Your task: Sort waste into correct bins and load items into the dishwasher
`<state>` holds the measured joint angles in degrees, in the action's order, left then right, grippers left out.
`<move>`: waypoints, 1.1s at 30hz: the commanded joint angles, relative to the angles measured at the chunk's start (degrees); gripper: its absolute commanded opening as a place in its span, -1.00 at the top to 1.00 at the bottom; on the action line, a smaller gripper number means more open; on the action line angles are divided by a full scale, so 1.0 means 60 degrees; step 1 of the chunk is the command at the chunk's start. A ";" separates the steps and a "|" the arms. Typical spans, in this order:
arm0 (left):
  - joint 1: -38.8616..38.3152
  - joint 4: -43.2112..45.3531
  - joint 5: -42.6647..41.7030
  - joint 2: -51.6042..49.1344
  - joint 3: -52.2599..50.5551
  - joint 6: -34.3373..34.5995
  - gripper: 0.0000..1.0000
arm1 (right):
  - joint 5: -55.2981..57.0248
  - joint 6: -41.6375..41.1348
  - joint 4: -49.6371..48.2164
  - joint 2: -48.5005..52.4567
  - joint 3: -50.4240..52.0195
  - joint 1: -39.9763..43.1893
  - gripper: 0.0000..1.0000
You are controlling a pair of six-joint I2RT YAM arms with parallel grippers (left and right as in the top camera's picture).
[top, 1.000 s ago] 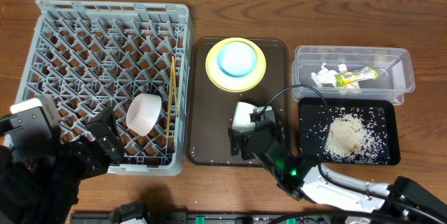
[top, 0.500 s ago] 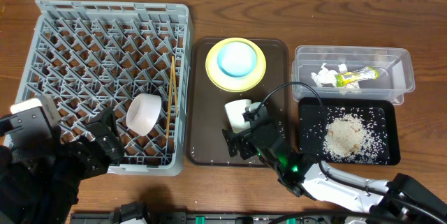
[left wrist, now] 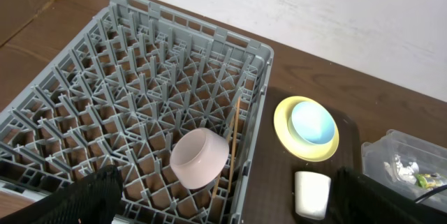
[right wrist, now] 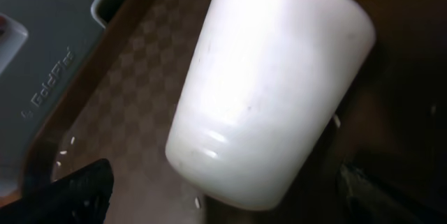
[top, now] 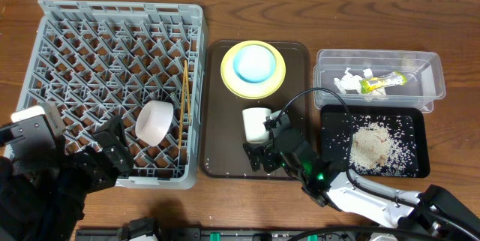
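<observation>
A small white cup [top: 256, 123] lies on its side on the brown serving tray [top: 225, 132], its base toward my right gripper [top: 262, 155]. That gripper is open and just in front of the cup. In the right wrist view the cup [right wrist: 269, 84] fills the frame between the spread fingertips [right wrist: 70, 189]. My left gripper [top: 112, 151] is open and empty over the grey dish rack's [top: 112, 46] front corner. The rack holds a white bowl [top: 155, 122] and chopsticks [top: 182, 94]. A light blue bowl [top: 254, 63] sits on the yellow plate [top: 229, 76].
The clear tub [top: 431, 76] at the right holds the yellow-green wrapper [top: 382, 83] and white paper bits [top: 349, 82]. The black tray [top: 416, 162] in front of it holds rice scraps [top: 371, 145]. A few rice grains [right wrist: 197, 202] lie on the brown tray.
My right gripper has barely moved. The cup has shifted slightly left and now shows almost fully. The left arm has not moved.
</observation>
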<state>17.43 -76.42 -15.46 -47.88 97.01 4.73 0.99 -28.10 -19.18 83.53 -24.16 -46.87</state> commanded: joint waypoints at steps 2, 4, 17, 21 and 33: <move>0.0022 0.0033 0.0058 -0.0004 0.0047 0.0084 -0.94 | 0.0091 -0.1290 0.0055 0.0033 0.0036 0.0047 -0.91; 0.0022 0.0033 0.0058 -0.0004 0.0047 0.0084 -0.95 | 0.0455 -0.1647 0.0051 0.0084 0.0036 0.0051 -0.90; 0.0022 0.0033 0.0058 -0.0004 0.0047 0.0084 -0.94 | 0.0586 -0.2149 -0.0120 0.0801 0.0033 0.0080 -0.86; 0.0022 0.0033 0.0058 -0.0004 0.0047 0.0084 -0.94 | 0.0579 -0.1840 0.0120 0.0554 0.0033 0.0076 -0.76; 0.0022 0.0033 0.0058 -0.0004 0.0047 0.0084 -0.94 | 0.1195 -0.2000 0.1752 -0.0845 0.0033 0.0062 -0.64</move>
<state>17.43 -76.42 -15.46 -47.88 97.01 4.73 6.66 -38.83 -8.73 80.01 -24.25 -46.89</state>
